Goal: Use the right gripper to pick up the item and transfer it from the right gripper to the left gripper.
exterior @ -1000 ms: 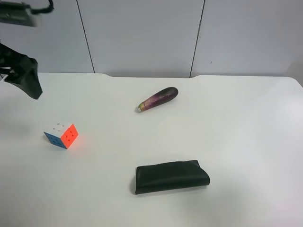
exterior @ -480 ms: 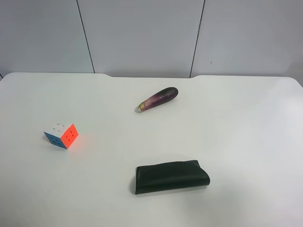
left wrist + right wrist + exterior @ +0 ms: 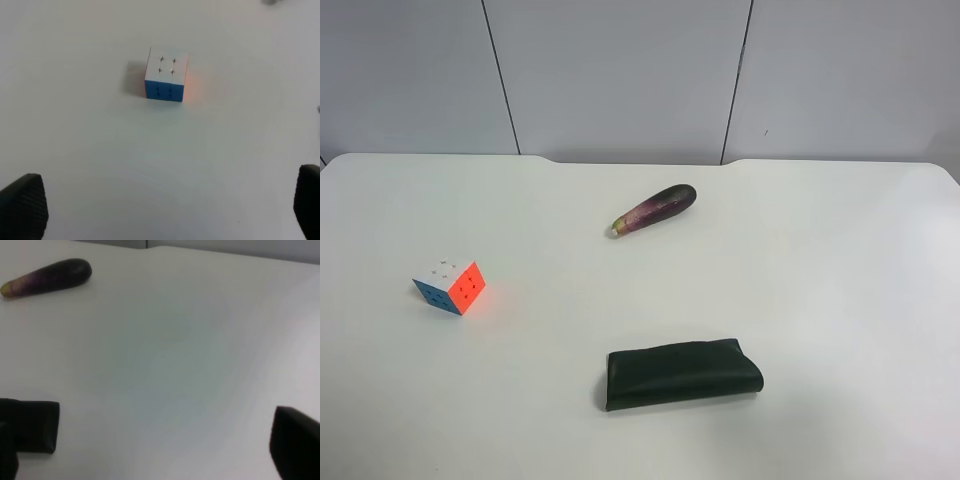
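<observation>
The item, a puzzle cube (image 3: 450,285) with white, orange and blue faces, sits alone on the white table at the exterior high view's left. No arm shows in that view. In the left wrist view the cube (image 3: 166,75) lies well ahead of my left gripper (image 3: 165,202), whose fingertips (image 3: 22,205) stand wide apart, open and empty. My right gripper (image 3: 152,460) is open and empty over bare table, with one fingertip (image 3: 297,450) at the frame's edge. The cube is out of the right wrist view.
A purple eggplant (image 3: 655,209) lies mid-table toward the back, and also shows in the right wrist view (image 3: 47,277). A dark green folded pouch (image 3: 682,372) lies toward the front. A dark block (image 3: 30,427) at the right wrist view's edge looks like the pouch's end.
A black arm that stood at the exterior high view's upper left one second ago has left the picture. The cube, eggplant and pouch have not moved.
</observation>
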Robot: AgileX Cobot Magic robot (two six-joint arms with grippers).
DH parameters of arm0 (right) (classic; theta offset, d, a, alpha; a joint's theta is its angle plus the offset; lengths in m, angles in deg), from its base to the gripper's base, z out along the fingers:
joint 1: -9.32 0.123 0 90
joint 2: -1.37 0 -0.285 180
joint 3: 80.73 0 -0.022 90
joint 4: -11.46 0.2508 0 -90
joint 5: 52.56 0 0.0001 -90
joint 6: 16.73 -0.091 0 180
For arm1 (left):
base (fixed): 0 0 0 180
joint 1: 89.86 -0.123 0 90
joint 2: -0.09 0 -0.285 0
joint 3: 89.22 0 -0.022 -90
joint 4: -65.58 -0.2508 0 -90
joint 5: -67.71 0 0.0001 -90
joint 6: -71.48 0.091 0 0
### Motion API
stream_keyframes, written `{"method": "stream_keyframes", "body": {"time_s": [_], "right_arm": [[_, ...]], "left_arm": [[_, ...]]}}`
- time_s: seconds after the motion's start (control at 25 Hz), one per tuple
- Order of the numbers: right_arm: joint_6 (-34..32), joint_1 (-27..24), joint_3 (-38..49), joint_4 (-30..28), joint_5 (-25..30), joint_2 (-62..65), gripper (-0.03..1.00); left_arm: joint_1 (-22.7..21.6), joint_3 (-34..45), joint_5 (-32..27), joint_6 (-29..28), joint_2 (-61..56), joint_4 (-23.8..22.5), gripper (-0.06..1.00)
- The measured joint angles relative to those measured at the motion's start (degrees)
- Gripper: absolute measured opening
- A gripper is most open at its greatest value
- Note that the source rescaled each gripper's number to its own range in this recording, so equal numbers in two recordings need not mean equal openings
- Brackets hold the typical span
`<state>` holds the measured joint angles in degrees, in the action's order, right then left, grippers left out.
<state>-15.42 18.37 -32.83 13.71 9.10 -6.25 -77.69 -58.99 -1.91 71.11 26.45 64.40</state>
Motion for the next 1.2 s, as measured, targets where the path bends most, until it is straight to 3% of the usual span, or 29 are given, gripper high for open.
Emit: {"method": "stream_keyframes", "body": {"time_s": [0.4,0.56,0.8,1.0,1.2], "right_arm": [[0.00,0.00,0.00,0.00,0.00,0.00,1.00],[0.00,0.00,0.00,0.00,0.00,0.00,1.00],[0.00,0.00,0.00,0.00,0.00,0.00,1.00],[0.00,0.00,0.00,0.00,0.00,0.00,1.00],[0.00,0.00,0.00,0.00,0.00,0.00,1.00]], "left_arm": [[0.00,9.78,-0.05,-0.79,-18.07,0.00,1.00],[0.00,10.09,0.26,-1.63,-18.87,0.21,1.00],[0.00,12.43,6.78,-1.97,-18.87,0.45,1.00],[0.00,17.61,7.94,-1.91,-18.87,0.50,1.00],[0.00,18.03,8.96,-1.91,-18.87,0.60,1.00]]}}
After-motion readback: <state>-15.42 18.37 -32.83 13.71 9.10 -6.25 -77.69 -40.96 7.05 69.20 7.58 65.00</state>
